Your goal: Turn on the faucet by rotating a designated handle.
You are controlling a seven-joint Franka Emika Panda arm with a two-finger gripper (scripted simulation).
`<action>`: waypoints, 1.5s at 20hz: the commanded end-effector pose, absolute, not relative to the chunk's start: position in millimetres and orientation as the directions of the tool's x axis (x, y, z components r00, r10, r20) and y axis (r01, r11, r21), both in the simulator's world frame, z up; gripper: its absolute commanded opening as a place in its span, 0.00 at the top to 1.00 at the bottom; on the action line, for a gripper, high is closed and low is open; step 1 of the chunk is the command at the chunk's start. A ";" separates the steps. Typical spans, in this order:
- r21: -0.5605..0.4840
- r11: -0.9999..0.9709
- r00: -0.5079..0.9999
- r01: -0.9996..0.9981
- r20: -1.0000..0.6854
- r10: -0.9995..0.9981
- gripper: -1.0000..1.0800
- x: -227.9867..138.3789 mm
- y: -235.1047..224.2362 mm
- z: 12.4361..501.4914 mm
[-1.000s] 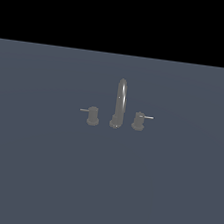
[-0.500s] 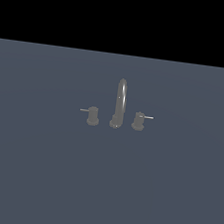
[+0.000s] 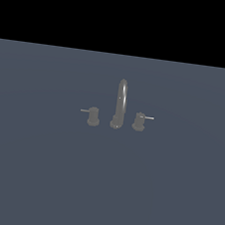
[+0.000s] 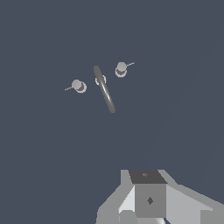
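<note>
The faucet (image 3: 119,105) is a small grey set standing on a flat blue-grey surface, with a tall arched spout in the middle. The handle (image 3: 140,121) is the stubby knob on the exterior view's right, and its bright silver-white lever (image 3: 149,118) points right. The twin knob (image 3: 93,117) on the left has a duller lever. From above, the wrist view shows the spout (image 4: 104,89) between two knobs (image 4: 78,85) (image 4: 121,68). I cannot tell there which is the handle. Only the body of my gripper (image 4: 148,203) shows, well away from the faucet; its fingers are hidden. The exterior view does not show it.
The faucet stands on a plain blue-grey floor (image 3: 103,183). A black band fills the top of the exterior view.
</note>
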State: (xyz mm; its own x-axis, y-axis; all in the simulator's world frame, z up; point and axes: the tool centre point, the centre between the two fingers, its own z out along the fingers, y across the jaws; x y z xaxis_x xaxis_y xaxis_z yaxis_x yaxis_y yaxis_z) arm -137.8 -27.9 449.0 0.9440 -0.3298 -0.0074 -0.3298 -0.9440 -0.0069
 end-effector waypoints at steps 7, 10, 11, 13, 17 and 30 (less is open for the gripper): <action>-0.002 -0.850 0.850 -0.528 -0.006 -0.528 1.00 -70.3 -45.2 407.7; -0.001 -0.806 0.806 -0.591 -0.005 -0.591 1.00 -48.0 -52.1 389.5; -0.001 -0.791 0.791 -0.612 -0.005 -0.612 1.00 -40.7 -54.5 383.1; 0.000 -0.759 0.759 -0.652 -0.004 -0.652 1.00 -26.6 -59.4 369.6; 0.001 -0.688 0.688 -0.726 -0.003 -0.726 1.00 0.1 -69.5 340.4; 0.002 -0.414 0.414 -0.910 0.000 -0.910 1.00 69.3 -105.0 225.9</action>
